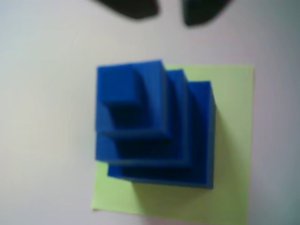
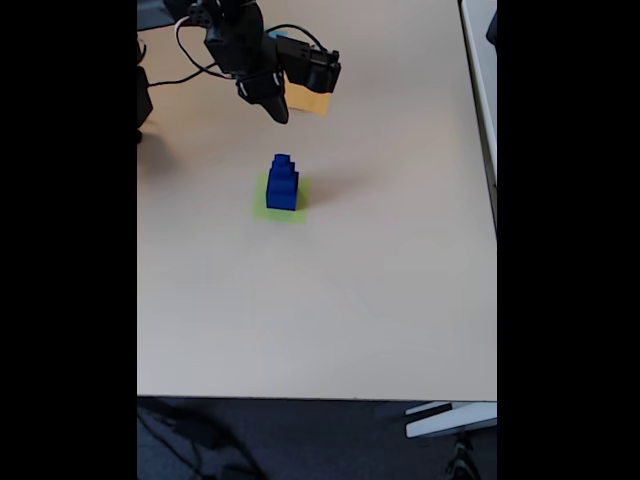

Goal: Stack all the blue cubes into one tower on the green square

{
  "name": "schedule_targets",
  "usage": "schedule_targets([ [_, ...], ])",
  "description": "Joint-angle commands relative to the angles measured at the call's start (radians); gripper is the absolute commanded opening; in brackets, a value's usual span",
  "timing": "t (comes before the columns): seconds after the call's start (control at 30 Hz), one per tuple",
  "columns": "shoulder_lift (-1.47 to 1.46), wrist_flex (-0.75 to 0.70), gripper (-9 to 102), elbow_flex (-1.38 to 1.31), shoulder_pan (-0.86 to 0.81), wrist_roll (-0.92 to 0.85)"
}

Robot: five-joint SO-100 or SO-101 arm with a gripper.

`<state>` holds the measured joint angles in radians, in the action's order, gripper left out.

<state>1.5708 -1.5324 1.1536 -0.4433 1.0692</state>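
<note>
Your gripper (image 1: 169,11) hangs above the tower (image 1: 154,124), well clear of it; in the wrist view two dark fingertips (image 1: 133,7) poke in from the top edge with a plain gap between them and nothing in it, so it's parted and empty. In the fixed view the gripper (image 2: 272,103) sits up toward the far edge of the desk (image 2: 400,300), behind the stack and apart from it. Tower (image 2: 283,183) looks done: four blue cubes stepped from largest to smallest, all roughly centred, standing on the green square (image 1: 234,140). The base cube covers the square's upper left part in the wrist view and seems to overhang its left edge a little; blur makes that hard to call. Judging by this, what's left is the retreat. Lift straight up and away, don't swing low across the stack, keep the fingers spread, since a brush on the top cube would likely topple it. An orange square (image 2: 313,102) shows partly behind the arm near the far edge; leave it. No containers here; the green square is the only carrier and it holds all four cubes.
</note>
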Motion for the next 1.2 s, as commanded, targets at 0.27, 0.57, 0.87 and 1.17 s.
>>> schedule_targets([
  [0.27,0.094,0.057,0,0.104,-0.025,0.003],
  [0.57,0.083,0.069,0,0.123,-0.046,-0.011],
  [0.87,0.066,0.091,0,0.135,-0.057,-0.035],
  [1.17,0.061,0.150,0,0.184,-0.064,-0.054],
])
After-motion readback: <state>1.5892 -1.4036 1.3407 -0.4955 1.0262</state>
